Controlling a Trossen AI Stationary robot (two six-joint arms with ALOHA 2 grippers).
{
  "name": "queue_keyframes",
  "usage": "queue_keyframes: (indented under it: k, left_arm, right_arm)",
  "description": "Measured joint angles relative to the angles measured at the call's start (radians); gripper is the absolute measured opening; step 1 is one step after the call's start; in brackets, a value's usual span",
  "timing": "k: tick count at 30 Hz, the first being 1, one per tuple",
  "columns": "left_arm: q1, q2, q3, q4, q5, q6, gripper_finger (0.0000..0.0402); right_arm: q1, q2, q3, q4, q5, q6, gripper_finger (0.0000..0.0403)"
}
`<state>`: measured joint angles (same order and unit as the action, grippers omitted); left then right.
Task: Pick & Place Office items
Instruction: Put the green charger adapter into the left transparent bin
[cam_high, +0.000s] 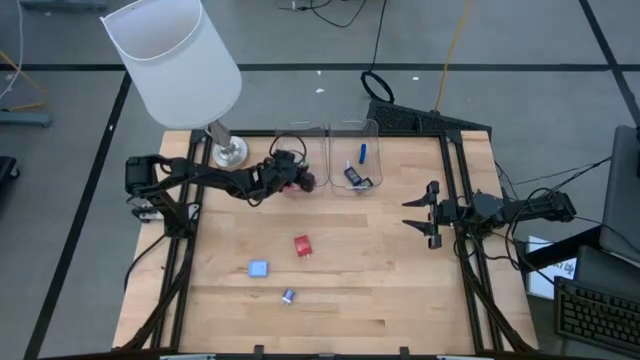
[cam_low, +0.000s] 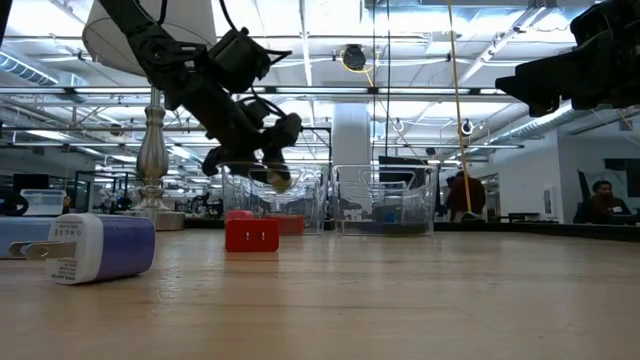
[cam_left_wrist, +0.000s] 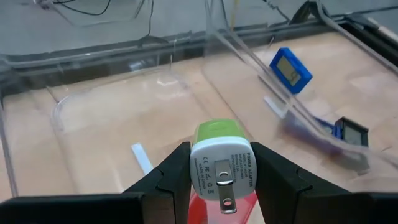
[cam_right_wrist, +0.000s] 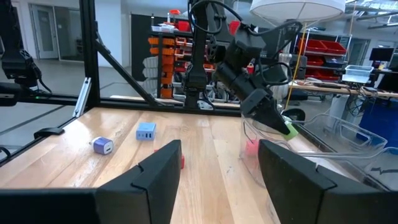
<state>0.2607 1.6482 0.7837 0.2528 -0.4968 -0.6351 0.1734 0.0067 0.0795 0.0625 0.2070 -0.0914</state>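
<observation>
Green-and-white charger clamped over the left bin

Left hand (cam_left_wrist: 221, 171) pinching green-capped white plug (cam_left_wrist: 220, 167) — prongs outward — above clear bin (cam_left_wrist: 112, 93); right hand (cam_high: 415, 213) spread wide, idle at tabletop's (cam_high: 380, 290) right edge.

- We note grey floor (cam_high: 520, 90) with dark seams around the wooden table (cam_high: 380, 290).
- Cables (cam_high: 340, 15) trail behind.
- Ceiling strip lights (cam_low: 420, 45); red-binned shelving (cam_right_wrist: 314, 53) beyond.

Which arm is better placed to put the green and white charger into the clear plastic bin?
The left arm. Its end effector already grips the green and white charger plug over the left clear plastic bin. The right end effector waits open near the table's right edge, holding nothing.
</observation>
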Motion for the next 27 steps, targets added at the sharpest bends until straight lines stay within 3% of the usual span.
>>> queue_keyframes:
  k: [14,21,27]
  left_arm:
    - [-0.001,0.0,0.0,-0.067,0.003,-0.033,0.0135]
    - [-0.001,0.0,0.0,-0.094,0.002,-0.055,0.0159]
    - [-0.001,0.0,0.0,-0.094,0.002,-0.055,0.0144]
  right_arm:
    - [0.0,0.0,0.0,0.031,0.001,0.0,0.0207]
    - [0.0,0.0,0.0,0.036,0.001,0.0,0.0204]
    - [0.0,0.0,0.0,0.037,0.0,0.0,0.0208]
